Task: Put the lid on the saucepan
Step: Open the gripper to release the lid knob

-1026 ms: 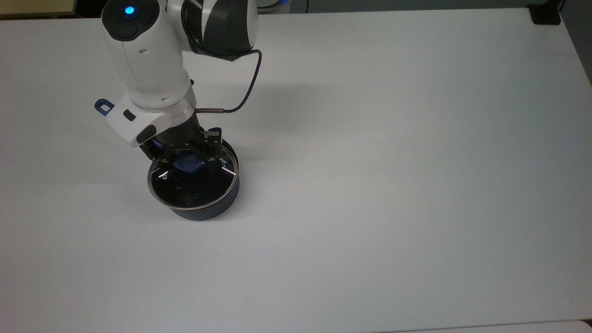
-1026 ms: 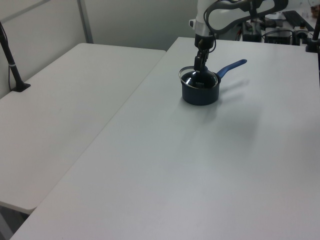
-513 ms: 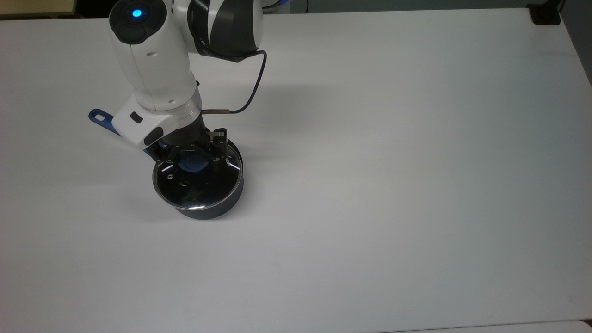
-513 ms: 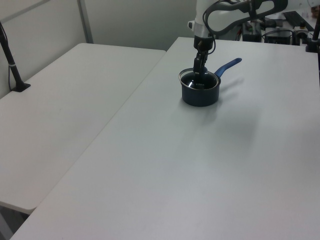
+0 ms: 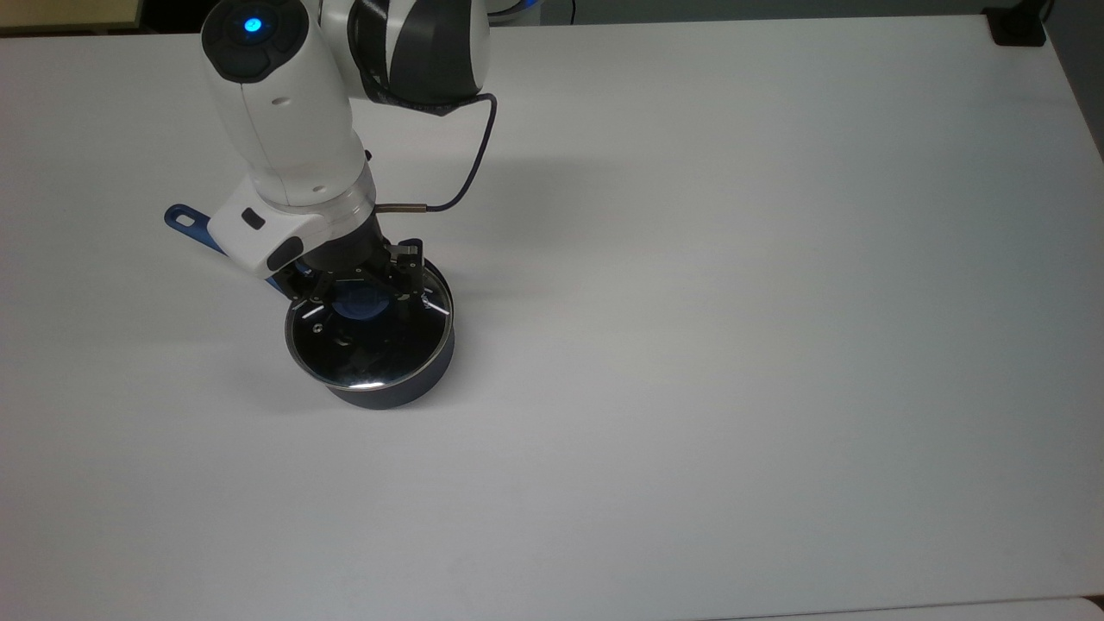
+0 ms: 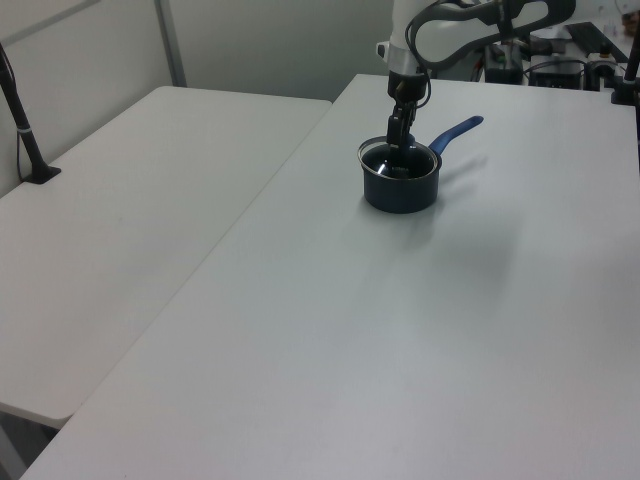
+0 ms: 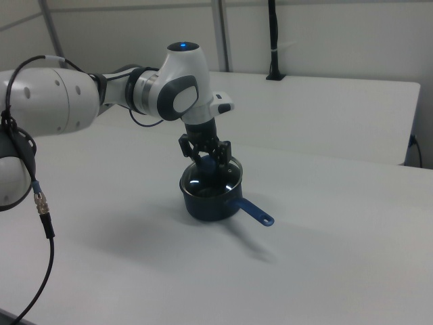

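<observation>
The dark blue-grey saucepan (image 5: 390, 392) (image 6: 400, 193) (image 7: 210, 207) stands on the white table (image 5: 733, 345). Its long blue handle (image 5: 184, 217) (image 6: 461, 129) (image 7: 256, 214) sticks out from under the arm. The clear glass lid (image 5: 371, 349) (image 6: 385, 158) (image 7: 203, 181) lies on the pan's rim, metal edge all round. My gripper (image 5: 358, 291) (image 6: 397, 150) (image 7: 208, 157) hangs straight over the lid's blue knob (image 5: 358, 304) (image 7: 209, 164). It is closed on the knob, one finger on each side.
A dark cable (image 5: 470, 164) loops off the wrist. A black block (image 5: 1018, 26) sits at the top view's far right corner. A second white table (image 6: 130, 200) adjoins, with a black post (image 6: 20, 110) (image 7: 272, 40) on it.
The arm shifted a little toward the top view's right with the lid, which settled level on the pan. The pan turned slightly and its handle tip came out from under the wrist.
</observation>
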### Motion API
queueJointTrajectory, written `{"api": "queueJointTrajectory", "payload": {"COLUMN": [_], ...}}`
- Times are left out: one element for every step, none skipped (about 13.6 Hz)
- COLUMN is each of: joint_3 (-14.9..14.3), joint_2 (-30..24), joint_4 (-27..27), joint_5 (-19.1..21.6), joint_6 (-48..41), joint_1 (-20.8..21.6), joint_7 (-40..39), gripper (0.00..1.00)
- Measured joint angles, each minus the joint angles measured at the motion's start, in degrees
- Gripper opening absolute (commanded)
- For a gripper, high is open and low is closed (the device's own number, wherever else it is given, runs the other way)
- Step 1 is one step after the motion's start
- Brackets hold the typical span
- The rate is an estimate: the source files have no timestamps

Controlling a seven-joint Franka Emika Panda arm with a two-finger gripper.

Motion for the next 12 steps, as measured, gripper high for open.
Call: {"api": "queueJointTrajectory", "payload": {"joint_3": [0.0,0.0,0.0,-0.1,-0.2,-0.3,-0.3,-0.3,-0.3,-0.3,-0.3,-0.3], "joint_2": [0.0,0.0,0.0,0.0,0.0,0.0,0.0,0.0,0.0,0.0,0.0,0.0], "joint_4": [0.2,0.5,0.9,1.3,1.7,2.1,2.4,2.4,2.4,2.4,2.4,2.4], "joint_5": [0.2,0.3,0.7,1.1,1.3,1.3,1.3,1.3,1.3,1.3,1.3,1.3], "joint_6": [-1.0,-2.3,-3.6,-4.5,-5.1,-5.5,-6.0,-6.3,-6.5,-6.8,-7.1,-7.2], "joint_1": [0.0,0.0,0.0,-0.1,-0.1,-0.2,-0.2,-0.2,-0.2,-0.2,-0.2,-0.2], "joint_7": [0.0,0.0,0.1,0.1,0.2,0.2,0.2,0.2,0.2,0.2,0.2,0.2], "gripper": [0.49,0.49,0.49,0.49,0.49,0.49,0.49,0.49,0.49,0.49,0.5,0.5]}}
